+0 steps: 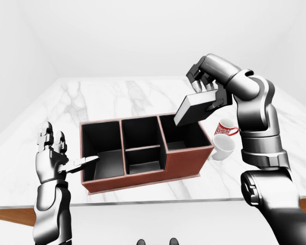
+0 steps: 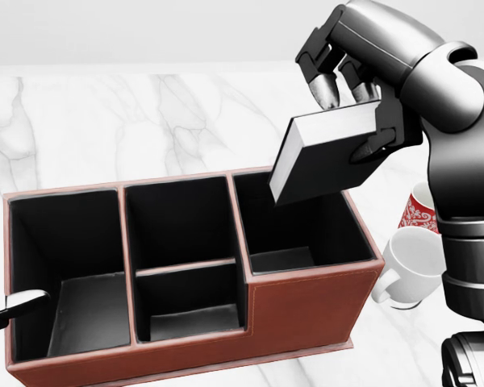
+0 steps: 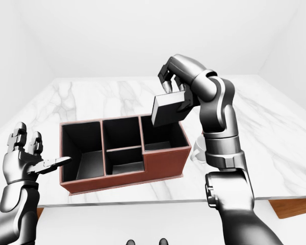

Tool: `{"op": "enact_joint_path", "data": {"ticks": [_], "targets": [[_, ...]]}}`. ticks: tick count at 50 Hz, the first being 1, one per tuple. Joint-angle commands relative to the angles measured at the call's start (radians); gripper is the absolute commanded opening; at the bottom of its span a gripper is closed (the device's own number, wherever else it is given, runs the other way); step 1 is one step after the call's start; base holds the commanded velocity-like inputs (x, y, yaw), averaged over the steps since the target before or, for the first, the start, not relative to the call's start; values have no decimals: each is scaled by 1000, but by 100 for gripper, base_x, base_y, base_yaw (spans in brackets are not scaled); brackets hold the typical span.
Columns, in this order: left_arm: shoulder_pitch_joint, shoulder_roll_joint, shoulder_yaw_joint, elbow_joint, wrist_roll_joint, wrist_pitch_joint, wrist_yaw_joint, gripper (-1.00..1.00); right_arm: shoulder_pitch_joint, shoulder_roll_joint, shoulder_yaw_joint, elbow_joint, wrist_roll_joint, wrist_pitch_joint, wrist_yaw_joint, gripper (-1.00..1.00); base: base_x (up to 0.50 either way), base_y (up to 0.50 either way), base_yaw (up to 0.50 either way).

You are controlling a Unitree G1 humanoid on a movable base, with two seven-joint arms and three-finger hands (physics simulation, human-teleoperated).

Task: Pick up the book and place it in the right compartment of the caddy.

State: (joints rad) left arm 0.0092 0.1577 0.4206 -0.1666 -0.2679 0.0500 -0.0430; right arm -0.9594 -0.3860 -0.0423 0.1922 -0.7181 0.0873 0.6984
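Observation:
A brown caddy (image 2: 306, 310) with black compartments stands on the white marble table (image 1: 117, 94). My right hand (image 2: 351, 101) is shut on a dark book (image 2: 327, 157) with a white page edge. It holds the book tilted above the caddy's right compartment (image 2: 294, 230), its lower corner over the opening. My left hand (image 1: 53, 153) is open at the lower left, one finger reaching over the rim of the left compartment (image 1: 102, 148).
A red patterned mug (image 1: 226, 127) and a white mug (image 1: 223, 147) sit on the table just right of the caddy, under my right forearm. The table's near edge (image 1: 143, 202) runs across the bottom of the left-eye view.

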Motion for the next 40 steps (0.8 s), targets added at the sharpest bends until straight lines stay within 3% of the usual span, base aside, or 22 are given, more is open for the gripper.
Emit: {"op": "enact_joint_path", "data": {"ticks": [1, 23, 40], "targets": [[2, -1, -2, -1, 2, 0, 1, 100, -4, 5, -11, -47, -61, 0, 0, -100, 0, 0, 0], [-1, 0, -3, 11, 2, -8, 0, 100, -16, 66, 13, -156, -172, 0, 0, -100, 0, 0, 0], [-4, 2, -3, 16, 1, -9, 1, 100, 46, 113, 14, -222, -191, 0, 0, -100, 0, 0, 0]]}}
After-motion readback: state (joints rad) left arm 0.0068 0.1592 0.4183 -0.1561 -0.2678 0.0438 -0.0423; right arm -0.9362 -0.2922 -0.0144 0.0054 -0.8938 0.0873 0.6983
